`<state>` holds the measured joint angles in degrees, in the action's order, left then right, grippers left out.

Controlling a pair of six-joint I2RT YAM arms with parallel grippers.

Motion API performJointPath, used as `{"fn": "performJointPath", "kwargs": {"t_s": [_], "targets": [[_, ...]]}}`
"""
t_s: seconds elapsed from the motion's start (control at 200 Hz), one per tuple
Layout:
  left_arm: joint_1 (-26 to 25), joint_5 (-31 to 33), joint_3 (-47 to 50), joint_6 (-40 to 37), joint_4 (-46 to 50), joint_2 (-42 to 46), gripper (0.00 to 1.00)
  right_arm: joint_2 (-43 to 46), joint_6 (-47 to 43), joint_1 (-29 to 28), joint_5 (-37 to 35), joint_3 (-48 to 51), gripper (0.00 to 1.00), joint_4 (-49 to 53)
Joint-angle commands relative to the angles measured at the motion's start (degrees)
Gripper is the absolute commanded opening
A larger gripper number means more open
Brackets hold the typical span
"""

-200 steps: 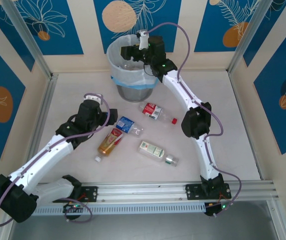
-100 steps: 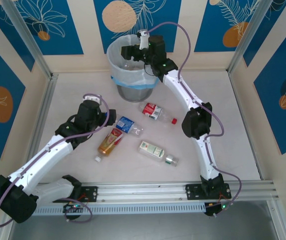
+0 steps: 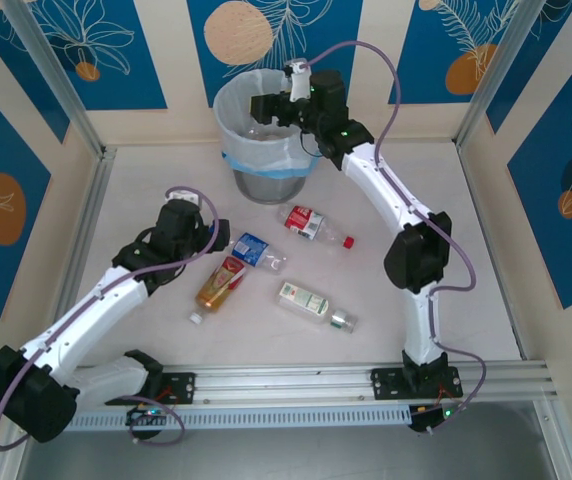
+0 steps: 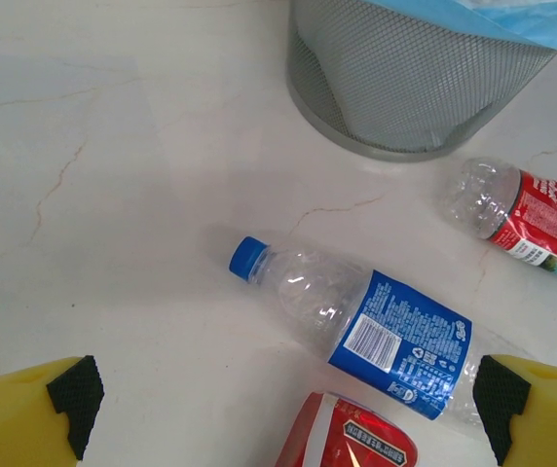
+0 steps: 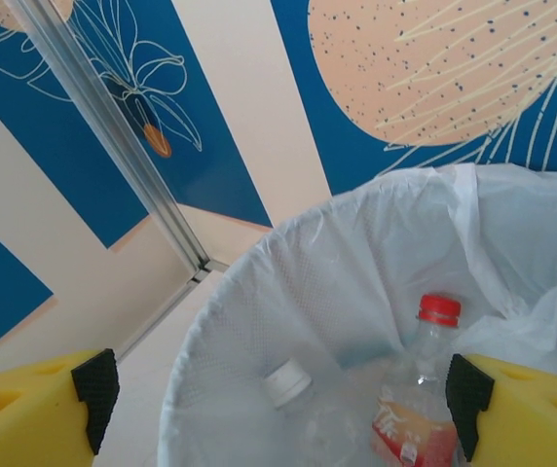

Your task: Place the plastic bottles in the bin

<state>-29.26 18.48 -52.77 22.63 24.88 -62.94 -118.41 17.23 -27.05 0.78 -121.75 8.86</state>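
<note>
Two bottles lay inside the bin, down in its liner: a red-cap bottle and a white-cap bottle. Four more lay on the desk in front of the bin: the red-label bottle nearest it, then the blue-label bottle, the gold-red bottle, and the green-white bottle farthest out.

Over the last second the right claw had spread its jaws further and shifted slightly toward the bin's right rim, while that arm's elbow swung outward, away from the bin. Its jaws stood wide with nothing between them, so the drop looked finished and four bottles remained.

The right arm arched high over the bin's rim, the claw pointing nearly level across its top. The left arm had barely moved. It stayed bent low in front of the bin, with the left claw wide and empty high over the desk, to the left of the blue-label bottle.
</note>
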Motion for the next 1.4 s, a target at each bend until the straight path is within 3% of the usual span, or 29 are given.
{"fn": "performJointPath", "kwargs": {"t_s": [0.0, 0.405, 0.46, 0.55, 0.62, 0.875, 1.03, 1.18, 1.315, 1.395], "targets": [[1.0, -0.4, -0.6, 1.1, -0.5, -1.3, 0.99, 6.6, -1.7, -0.3, -1.1, 6.4, 0.92, -3.4], [3.3, 2.0, -1.6, 4.0, 9.2, -4.1, 0.99, 27.9, -2.8, 0.4, -7.1, 36.8, 0.94, -7.4], [3.5, -0.8, -1.2, 5.1, 9.3, -4.6, 0.99, 29.6, -2.2, 0.4, -8.2, 39.7, 0.95, -7.1], [3.4, -12.7, -0.5, 2.8, 7.5, -5.7, 0.99, 32.2, -1.2, 0.4, -9.9, 43.9, 0.95, -5.8], [3.4, -17.3, -1.6, 1.8, 9.5, -7.0, 0.99, 34.5, -0.3, 0.3, -11.4, 46.8, 0.97, -4.4], [3.2, -18.0, -3.2, 3.2, 23.7, -9.9, 0.99, 43.4, 5.0, 0.2, -15.3, 58.2, 1.0, 5.7], [3.0, -19.4, -2.7, 1.0, 23.5, -7.0, 0.99, 47.9, 8.3, 0.1, -14.7, 65.4, 0.99, 9.0], [3.0, -25.4, -5.4, 0.4, 27.4, -10.1, 0.99, 50.8, 10.1, 0.1, -14.2, 69.2, 1.0, 12.8], [2.9, -24.2, -6.2, -1.9, 30.8, -11.7, 0.99, 52.1, 10.4, 0.0, -15.3, 70.0, 0.99, 14.6], [2.5, -29.3, -4.7, -2.9, 27.2, -11.3, 0.99, 52.3, 11.7, 0.0, -15.4, 71.1, 1.0, 13.5]]}}
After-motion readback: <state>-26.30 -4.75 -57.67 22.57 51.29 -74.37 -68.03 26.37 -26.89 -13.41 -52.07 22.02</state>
